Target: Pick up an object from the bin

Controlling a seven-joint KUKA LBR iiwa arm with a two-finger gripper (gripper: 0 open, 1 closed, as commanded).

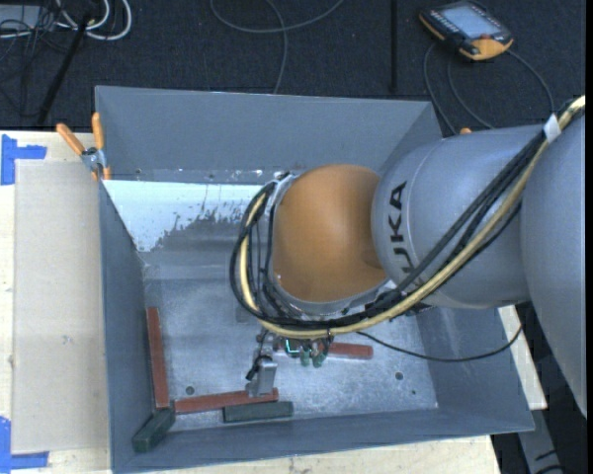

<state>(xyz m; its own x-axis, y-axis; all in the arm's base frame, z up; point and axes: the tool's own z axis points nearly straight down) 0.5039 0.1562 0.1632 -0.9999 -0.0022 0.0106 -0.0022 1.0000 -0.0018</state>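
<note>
My gripper (263, 375) hangs below the arm's wrist, low over the front middle of the bin floor. Its tip is just above the right end of a long reddish-brown bar (217, 401) that lies flat along the front. A dark flat block (258, 413) lies right against that bar's front side, a little below the gripper. A short reddish strip (352, 351) lies on the floor just to the gripper's right, partly hidden under the wrist.
A second reddish-brown bar (157, 357) runs along the left wall, meeting the first at the front left. A dark wedge-shaped piece (153, 430) sits in the front left corner. The arm covers the bin's middle and right.
</note>
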